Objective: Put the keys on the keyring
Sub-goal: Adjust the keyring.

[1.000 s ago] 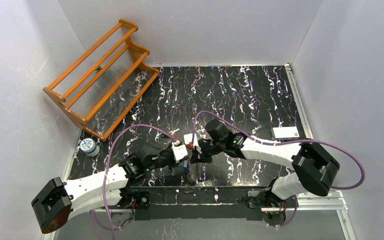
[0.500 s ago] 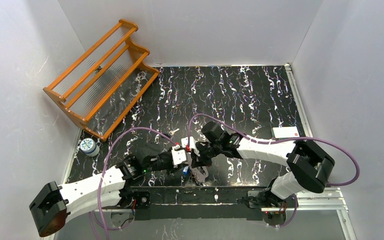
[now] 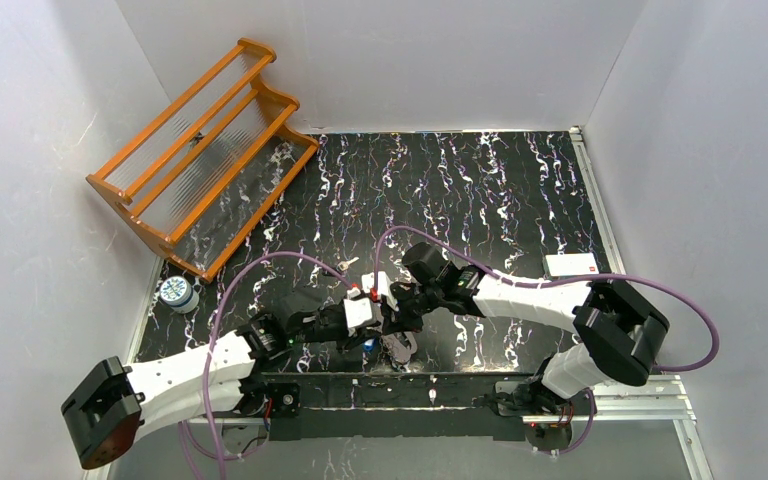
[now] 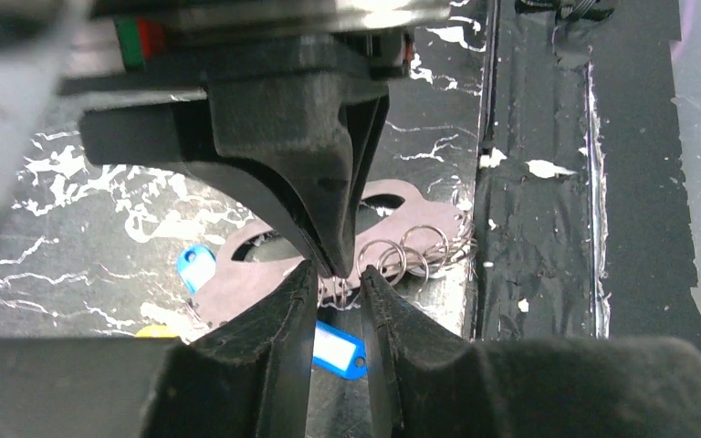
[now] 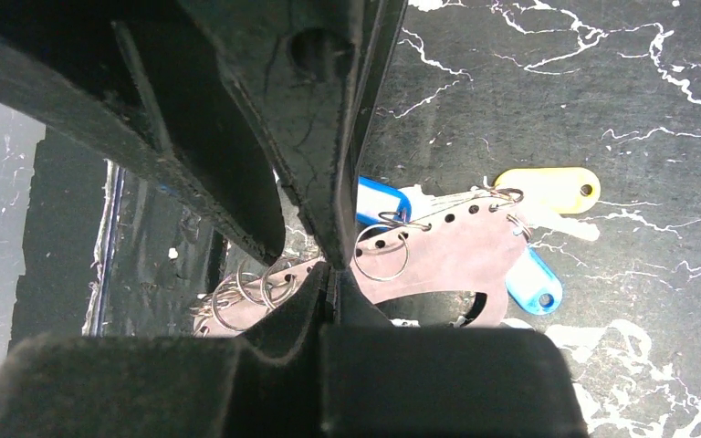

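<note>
The keyring is a flat mauve plate [image 5: 456, 251] with a row of holes and several steel split rings [image 4: 415, 251]; it lies near the table's front, also seen in the top view [image 3: 400, 346]. Keys with blue tags [image 4: 340, 349] [image 5: 535, 284] and a yellow tag [image 5: 548, 189] lie around it. My right gripper [image 5: 333, 274] is shut, its tip pinching a small split ring [image 4: 338, 290] above the plate. My left gripper [image 4: 339, 278] faces it, fingers a narrow gap apart, straddling the right tip and that ring. The two grippers meet in the top view [image 3: 378, 318].
An orange wooden rack [image 3: 200, 150] stands at the back left. A round patterned tin [image 3: 176, 292] sits at the left edge, a white card with a red mark [image 3: 571, 265] at the right. A loose silver key [image 3: 348, 266] lies behind the grippers. The mat's taped front edge [image 4: 488, 182] is close.
Both grippers have moved a little toward the front edge, staying tip to tip. The mauve plate now shows on the table just under them.
</note>
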`<action>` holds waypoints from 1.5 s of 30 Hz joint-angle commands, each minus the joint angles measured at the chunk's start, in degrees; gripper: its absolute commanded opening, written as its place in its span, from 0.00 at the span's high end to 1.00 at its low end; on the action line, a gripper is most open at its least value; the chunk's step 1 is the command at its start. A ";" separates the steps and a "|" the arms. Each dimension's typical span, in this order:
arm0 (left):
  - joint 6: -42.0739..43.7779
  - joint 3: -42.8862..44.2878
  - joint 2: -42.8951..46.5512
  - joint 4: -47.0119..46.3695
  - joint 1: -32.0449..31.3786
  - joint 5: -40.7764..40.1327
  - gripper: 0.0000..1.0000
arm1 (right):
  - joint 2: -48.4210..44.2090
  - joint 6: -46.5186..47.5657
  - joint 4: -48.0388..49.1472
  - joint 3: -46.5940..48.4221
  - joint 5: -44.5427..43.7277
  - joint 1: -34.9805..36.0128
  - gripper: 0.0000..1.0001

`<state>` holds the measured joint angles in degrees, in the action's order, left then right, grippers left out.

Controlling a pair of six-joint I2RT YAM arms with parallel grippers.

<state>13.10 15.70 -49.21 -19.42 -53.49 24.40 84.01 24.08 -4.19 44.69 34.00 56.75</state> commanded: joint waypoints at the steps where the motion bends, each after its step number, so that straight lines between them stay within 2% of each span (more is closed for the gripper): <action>1: -1.28 -1.82 -0.39 -2.09 -0.37 -1.50 0.77 | -1.63 -1.02 2.74 1.72 0.51 0.26 0.99; 11: -1.26 -3.51 2.27 -1.11 -0.38 -5.11 0.77 | -3.34 -2.43 5.73 0.28 0.56 0.29 0.99; 18: -1.44 -4.37 0.64 -2.82 -0.50 -5.94 0.77 | -4.52 -3.11 7.09 0.03 0.82 0.28 0.99; 25: -1.26 -3.91 0.17 -5.16 -0.55 -7.60 0.87 | -3.66 -3.07 6.83 0.30 0.90 0.29 0.99; 31: -1.76 -4.20 2.32 -4.88 -0.56 -8.35 0.81 | -3.54 -2.76 6.54 0.48 0.66 0.29 0.99; 36: -1.48 -4.39 3.40 -4.83 -0.57 -8.39 0.87 | -3.63 -2.71 6.41 0.66 0.70 0.22 0.99; 41: -1.11 -3.88 1.11 -4.65 -0.56 -7.41 1.00 | -3.84 -2.72 6.37 0.92 0.51 0.29 0.99; 45: -1.16 -3.42 0.56 -4.43 -0.56 -7.35 1.00 | -4.06 -2.76 6.15 1.27 -0.26 0.29 0.99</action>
<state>11.51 11.60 -48.14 -23.99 -53.87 16.95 81.10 21.21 -0.05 44.58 33.12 56.75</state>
